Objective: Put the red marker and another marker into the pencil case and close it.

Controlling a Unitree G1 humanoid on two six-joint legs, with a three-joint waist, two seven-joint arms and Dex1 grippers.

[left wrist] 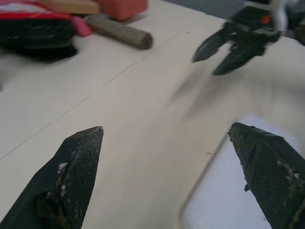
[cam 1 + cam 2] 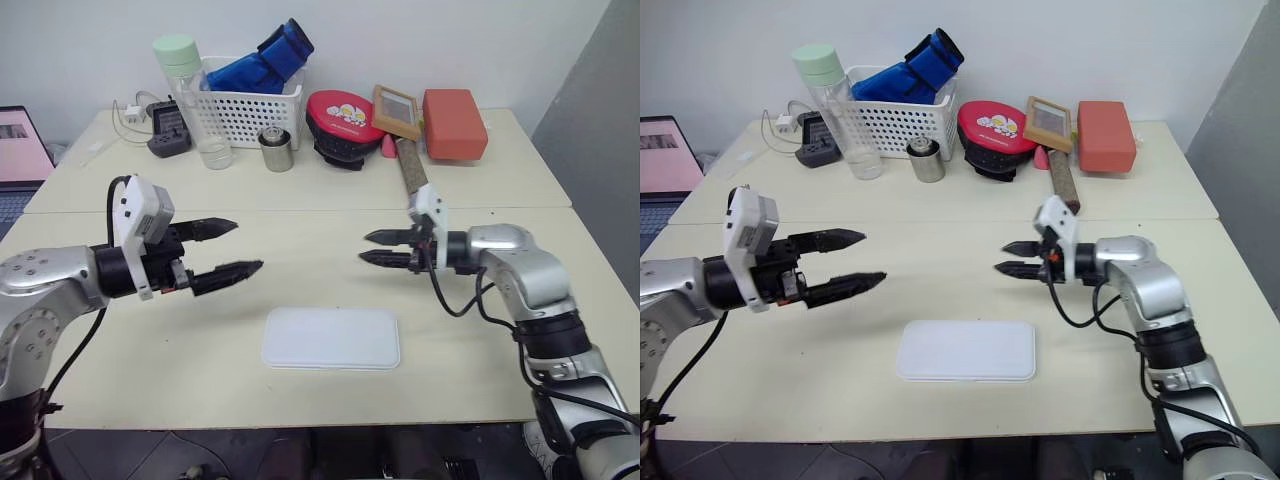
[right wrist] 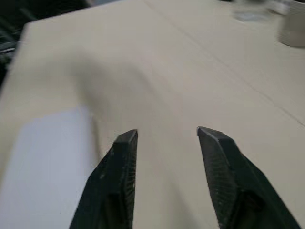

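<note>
Closest to camera, the pencil case [image 2: 331, 338] lies shut on the table, no markers visible, so it looks basically done. Left gripper [image 2: 228, 250] gapes wide and empty, right gripper [image 2: 374, 248] is partly spread, also empty.

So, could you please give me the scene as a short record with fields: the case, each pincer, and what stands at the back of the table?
pencil case: white, lid shut, flat on the near part of the table
left pincer: open, empty, above the table to the left of the case
right pincer: open, empty, above the table to the right of the case
back of table: white mesh basket, bottle, small metal can, red box
</note>
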